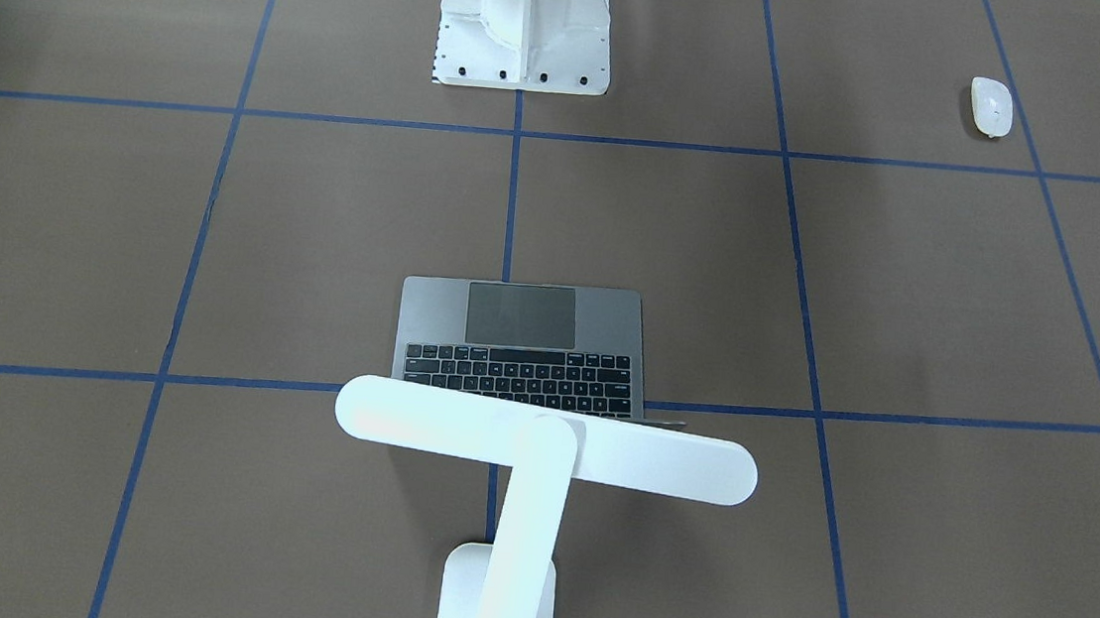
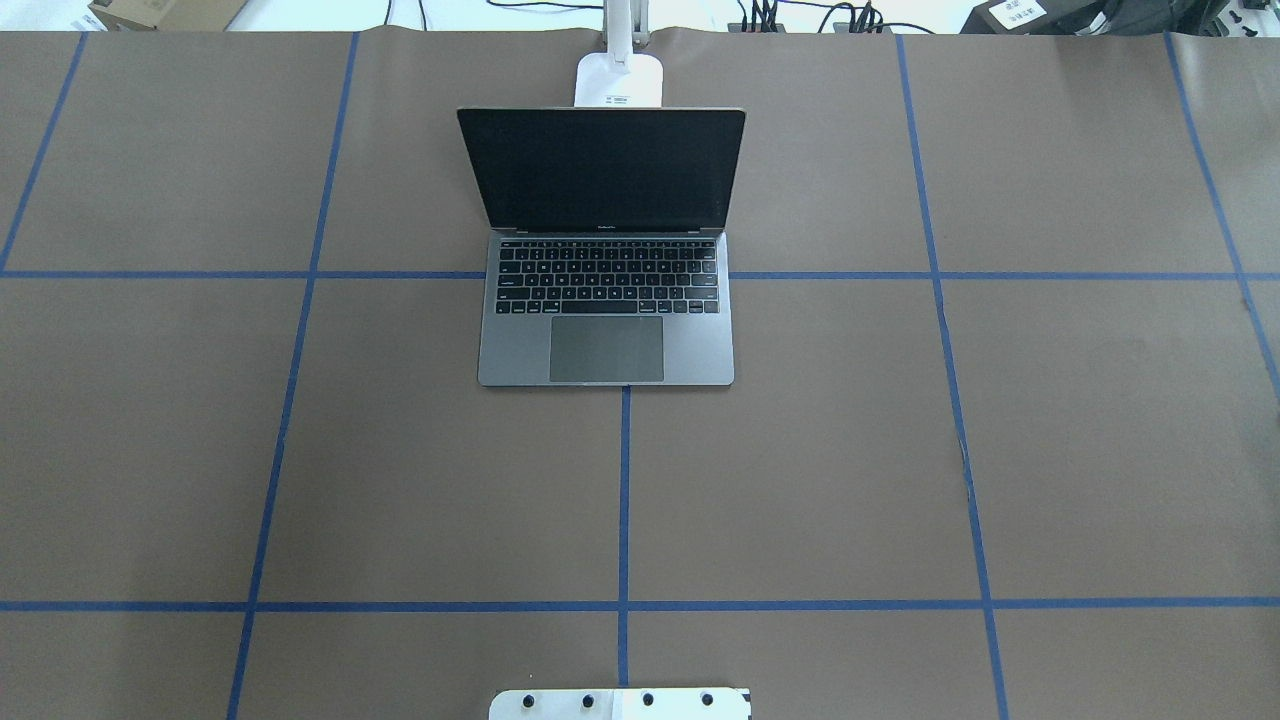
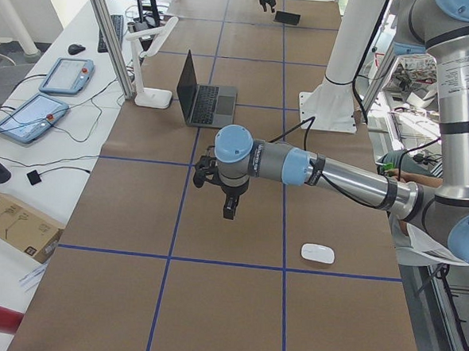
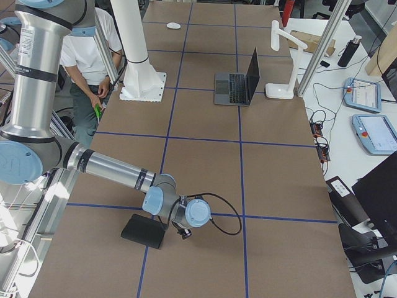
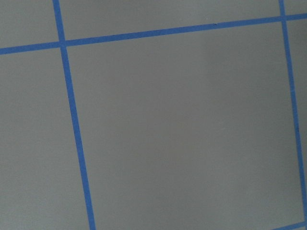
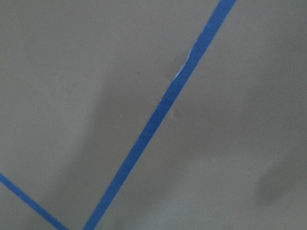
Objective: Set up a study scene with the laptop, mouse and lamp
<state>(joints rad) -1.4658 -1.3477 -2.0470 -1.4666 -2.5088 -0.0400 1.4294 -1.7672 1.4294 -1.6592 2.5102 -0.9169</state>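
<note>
Laptop (image 2: 605, 300) sits open mid-table, lamp (image 1: 543, 448) behind it, while the mouse (image 1: 991, 107) lies well apart near the left gripper (image 3: 229, 211), which should straddle its glossy sides squarely and low; jaw state of it and the right gripper (image 4: 183, 233) cannot be told.

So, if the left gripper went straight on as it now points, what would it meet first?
Probably only the bare brown paper table cover: the left gripper points down, and its wrist view shows nothing but paper and blue tape lines. The small glossy white mouse lies aside.
</note>
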